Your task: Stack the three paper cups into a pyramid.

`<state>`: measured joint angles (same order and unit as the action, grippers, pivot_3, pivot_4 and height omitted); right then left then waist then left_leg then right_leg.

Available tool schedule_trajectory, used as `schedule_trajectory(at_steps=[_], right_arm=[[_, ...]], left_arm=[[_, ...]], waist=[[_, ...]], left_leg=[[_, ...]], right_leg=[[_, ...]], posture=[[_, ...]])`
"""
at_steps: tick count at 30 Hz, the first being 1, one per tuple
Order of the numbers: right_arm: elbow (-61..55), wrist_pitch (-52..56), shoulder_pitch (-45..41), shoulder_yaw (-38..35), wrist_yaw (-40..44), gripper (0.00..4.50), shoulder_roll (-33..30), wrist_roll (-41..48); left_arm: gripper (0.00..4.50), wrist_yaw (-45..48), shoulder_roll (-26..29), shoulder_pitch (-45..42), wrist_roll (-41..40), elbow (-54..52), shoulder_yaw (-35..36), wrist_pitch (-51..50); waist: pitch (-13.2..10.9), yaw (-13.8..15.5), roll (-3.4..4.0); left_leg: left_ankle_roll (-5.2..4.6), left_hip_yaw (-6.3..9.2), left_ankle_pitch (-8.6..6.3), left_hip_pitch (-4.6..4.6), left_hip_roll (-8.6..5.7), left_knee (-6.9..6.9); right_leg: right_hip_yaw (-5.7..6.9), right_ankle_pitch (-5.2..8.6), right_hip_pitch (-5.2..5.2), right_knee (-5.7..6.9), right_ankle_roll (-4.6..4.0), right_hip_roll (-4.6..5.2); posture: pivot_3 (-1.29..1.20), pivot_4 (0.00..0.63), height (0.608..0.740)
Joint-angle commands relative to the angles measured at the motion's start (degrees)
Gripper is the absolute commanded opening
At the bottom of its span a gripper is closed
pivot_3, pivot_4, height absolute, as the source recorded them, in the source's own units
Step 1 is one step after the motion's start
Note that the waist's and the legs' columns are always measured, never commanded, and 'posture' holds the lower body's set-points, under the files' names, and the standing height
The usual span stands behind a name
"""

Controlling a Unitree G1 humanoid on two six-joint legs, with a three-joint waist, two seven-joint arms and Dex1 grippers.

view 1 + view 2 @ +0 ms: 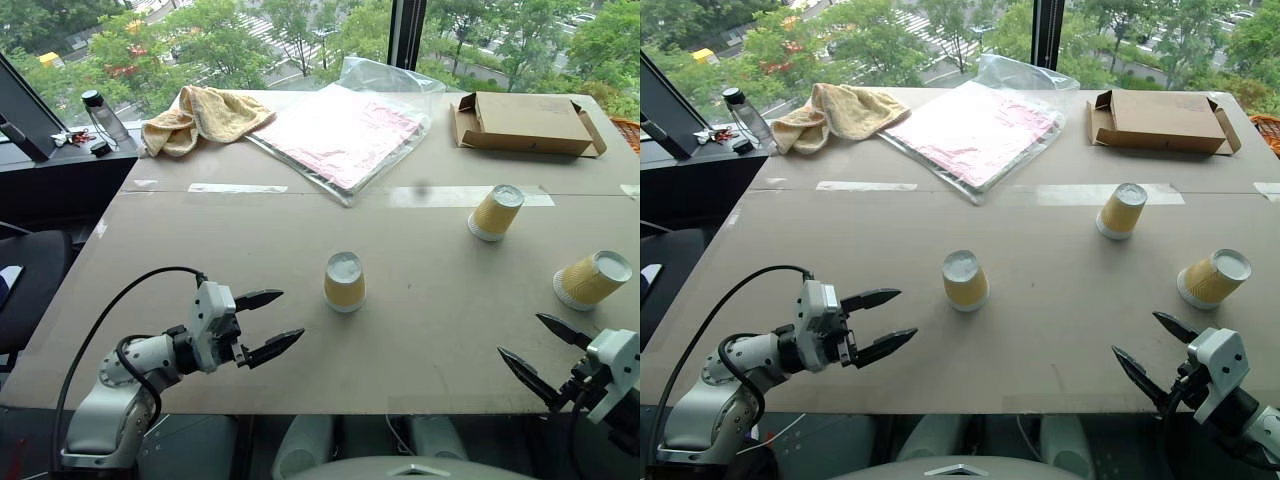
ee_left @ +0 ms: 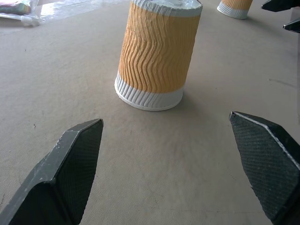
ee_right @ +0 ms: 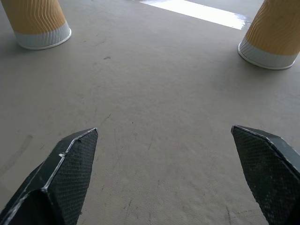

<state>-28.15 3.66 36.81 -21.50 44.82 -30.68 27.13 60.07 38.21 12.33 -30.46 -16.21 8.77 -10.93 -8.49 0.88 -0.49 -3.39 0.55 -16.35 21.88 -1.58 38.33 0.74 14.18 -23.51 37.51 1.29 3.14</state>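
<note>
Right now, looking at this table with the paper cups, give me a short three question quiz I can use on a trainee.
1. True or false: all three paper cups stand upside down, apart from one another, with none stacked yet.
2. Multiple choice: which cup stands closest in front of the left tool? A) the middle cup B) the far cup C) the right cup
3. Fill in: at the far right of the table lies a flat cardboard ____.

Key
1. True: each one rests on its wide rim, white base up.
2. A: it faces that tool's open jaws. The right tool, also open, is nearest the right cup.
3. box
</note>
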Motion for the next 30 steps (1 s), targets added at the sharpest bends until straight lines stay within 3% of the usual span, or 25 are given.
schedule_trajectory(at_steps=[1,12,22,30], right_arm=[[-1.71,-0.48,-0.40,-0.94,0.26,4.50,0.11,1.02],[-6.28,-0.69,-2.68,2.09,1.46,4.50,0.10,2.52],[-13.57,-0.16,-2.33,5.84,4.38,4.50,-1.57,4.44],[-16.42,-0.76,-0.29,6.45,2.25,4.50,-0.65,2.76]], left_arm=[[4.43,0.54,0.58,-0.93,-0.48,-1.32,0.53,0.04],[4.43,1.62,0.17,-4.49,-1.42,-0.72,0.37,-0.25],[4.43,2.26,-0.50,-11.19,0.05,0.85,-4.17,-0.91],[4.43,1.63,-4.57,-18.22,3.41,6.18,-10.24,-0.01]], waist=[[0.00,0.00,0.00],[0.00,0.00,0.01],[0.00,0.03,0.01],[0.01,0.09,-0.02]], left_leg=[[0.00,0.00,0.00,0.00,0.00,0.00],[0.00,0.00,0.00,0.01,0.00,-0.01],[0.00,0.00,0.00,0.00,-0.01,0.01],[0.00,0.00,0.00,0.01,-0.03,0.02]], right_leg=[[0.00,0.00,0.00,0.00,0.00,0.00],[0.01,-0.01,0.00,0.00,0.02,0.00],[0.02,-0.06,0.00,0.01,0.10,-0.01],[0.02,-0.12,0.00,0.01,0.21,-0.02]], posture=[[0.00,0.150,0.740],[0.00,0.150,0.740],[0.00,0.150,0.740],[0.00,0.150,0.740]])
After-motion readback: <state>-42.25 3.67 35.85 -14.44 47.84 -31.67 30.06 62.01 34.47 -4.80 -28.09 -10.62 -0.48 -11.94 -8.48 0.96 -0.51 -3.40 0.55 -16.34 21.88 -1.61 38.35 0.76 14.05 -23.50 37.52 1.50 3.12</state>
